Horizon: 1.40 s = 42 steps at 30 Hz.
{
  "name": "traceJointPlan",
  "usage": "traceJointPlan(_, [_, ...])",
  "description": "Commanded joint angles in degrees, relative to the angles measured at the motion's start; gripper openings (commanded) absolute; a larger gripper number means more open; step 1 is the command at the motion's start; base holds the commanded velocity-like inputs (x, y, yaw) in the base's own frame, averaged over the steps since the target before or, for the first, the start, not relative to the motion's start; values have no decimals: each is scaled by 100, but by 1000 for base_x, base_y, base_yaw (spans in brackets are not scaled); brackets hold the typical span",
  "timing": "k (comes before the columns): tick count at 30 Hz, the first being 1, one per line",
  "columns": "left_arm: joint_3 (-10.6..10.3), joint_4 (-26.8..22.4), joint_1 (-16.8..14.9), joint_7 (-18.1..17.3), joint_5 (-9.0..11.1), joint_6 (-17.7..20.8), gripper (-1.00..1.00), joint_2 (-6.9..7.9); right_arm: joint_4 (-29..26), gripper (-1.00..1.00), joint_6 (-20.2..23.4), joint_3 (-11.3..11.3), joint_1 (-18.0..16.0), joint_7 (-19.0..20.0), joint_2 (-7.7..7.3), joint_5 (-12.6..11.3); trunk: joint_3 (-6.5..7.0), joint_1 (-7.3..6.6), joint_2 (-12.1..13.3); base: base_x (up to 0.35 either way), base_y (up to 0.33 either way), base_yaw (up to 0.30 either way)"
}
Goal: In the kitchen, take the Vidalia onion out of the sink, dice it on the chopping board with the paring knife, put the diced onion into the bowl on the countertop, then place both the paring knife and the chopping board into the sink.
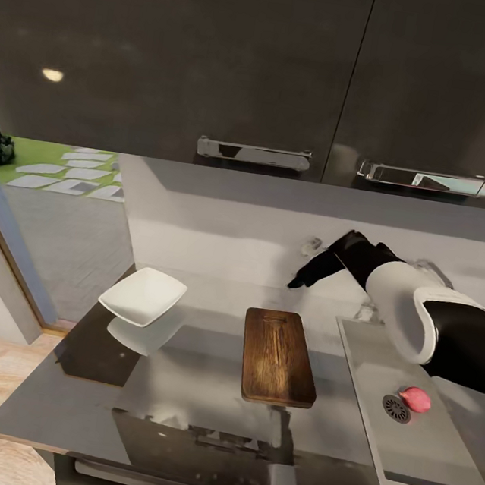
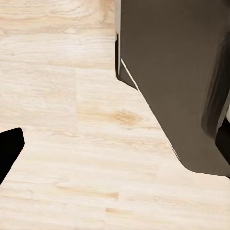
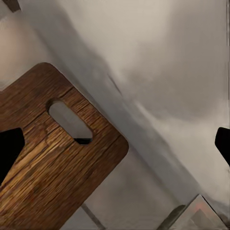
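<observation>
The pinkish Vidalia onion [image 1: 415, 398] lies in the grey sink [image 1: 380, 360] beside the round drain [image 1: 396, 408]. The brown chopping board [image 1: 278, 357] lies bare on the glossy countertop [image 1: 191, 396], left of the sink. Further left stands the white bowl [image 1: 143, 295], holding nothing. My right gripper [image 1: 297, 282] hangs above the counter's back edge, just behind the board. In the right wrist view the right gripper [image 3: 115, 143] is open, above the board's slot end [image 3: 52, 163]. My left gripper [image 2: 115, 143] is open above the wooden floor [image 2: 72, 143]. The paring knife is out of view.
Glossy black wall cabinets with chrome handles [image 1: 254, 154] hang overhead. The grey backsplash [image 1: 228, 233] closes the back. A doorway [image 1: 57, 195] opens at the left past the counter's end. A dark cabinet front [image 2: 177, 72] stands beside my left gripper.
</observation>
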Motion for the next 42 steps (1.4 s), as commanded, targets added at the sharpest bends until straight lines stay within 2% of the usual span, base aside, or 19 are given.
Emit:
traceJointPlan(1, [0, 12, -5, 12, 1, -35, 100, -2, -15, 100, 31, 6, -2, 57, -29, -18, -10, 3, -11, 0, 0, 0])
traceJointPlan(7, [0, 6, -5, 12, -2, -36, 100, -19, -10, 100, -388, 2, 0, 172, -177, -22, -10, 3, -11, 0, 0, 0])
traceJointPlan(11, [0, 4, -5, 12, -2, -36, 100, -35, -11, 100, -490, -1, 0, 189, -290, -29, -10, 3, -11, 0, 0, 0])
traceJointPlan(13, [0, 4, -5, 12, -2, -36, 100, -39, -17, 100, -519, -9, 0, 203, -414, -44, -10, 3, -11, 0, 0, 0])
traceJointPlan(15, [0, 4, -5, 12, -2, -36, 100, -37, -24, 100, -526, -13, 0, 242, -478, -51, -12, 3, -11, 0, 0, 0])
traceJointPlan(21, [0, 4, -5, 12, -2, -36, 100, -28, -48, 100, -530, -25, 0, 567, -761, -57, -44, 3, -11, 0, 0, 0])
traceJointPlan(27, [0, 4, -5, 12, -2, -36, 100, -18, -43, 100, -530, -29, 0, 618, -856, -58, -96, 3, -11, 0, 0, 0])
traceJointPlan(29, [0, 4, -5, 12, -2, -36, 100, -17, -35, 100, -530, -28, 0, 624, -932, -62, -114, 3, -11, 0, 0, 0])
traceJointPlan(36, [0, 4, -5, 12, -2, -36, 100, -30, -7, 100, -542, -29, 0, 633, -996, -72, -179, 3, -11, 0, 0, 0])
traceJointPlan(42, [0, -2, -5, 12, -2, -36, 100, -42, 5, 100, -547, -28, 0, 632, -1010, -279, -234, 3, -11, 0, 0, 0])
